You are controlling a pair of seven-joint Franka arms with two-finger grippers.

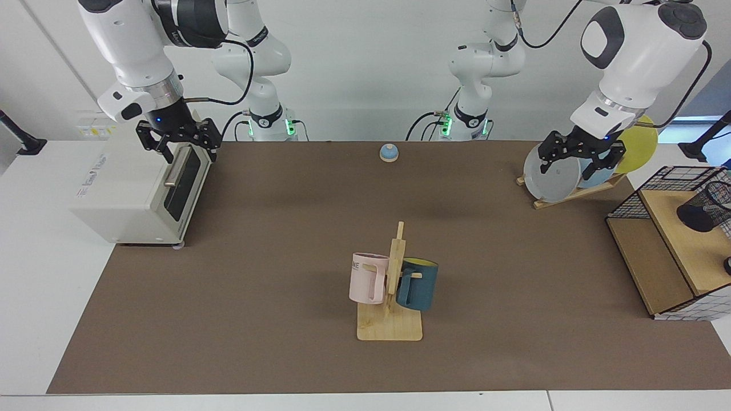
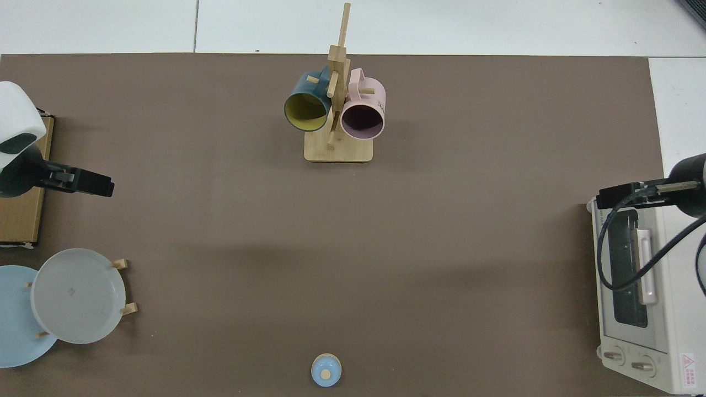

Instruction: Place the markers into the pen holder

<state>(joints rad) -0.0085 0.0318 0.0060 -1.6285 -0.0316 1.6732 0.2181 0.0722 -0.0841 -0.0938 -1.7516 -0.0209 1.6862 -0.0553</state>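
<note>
across a brown-matted worktop [image 1: 285, 240], two white arms, one at each end, both tools empty.

at the facing view's right end: left tool [image 1: 578, 157] hanging in the air in front of a rack of plates [image 1: 551, 174], fingers spread, gripping nothing. just beyond it, a wooden shelf unit [image 1: 657, 257] under a black wire grid basket [image 1: 645, 191]. on the shelf's top board, at the very edge of the view, the pen holder [image 1: 705, 211], a black mesh cup, standing upright, cut off by the frame. no marker to be made out in either view; whereabouts cannot be told.

at the facing view's left end: right tool [image 1: 178, 142] poised over the top front edge of a cream toaster oven [image 1: 134, 191], fingers spread, holding nothing.

mid-worktop: wooden mug stand [image 1: 391, 311] carrying a pink mug [image 1: 367, 278] and a teal mug [image 1: 418, 283]. near the far edge, a small blue knobbed object [image 1: 388, 152].
</note>
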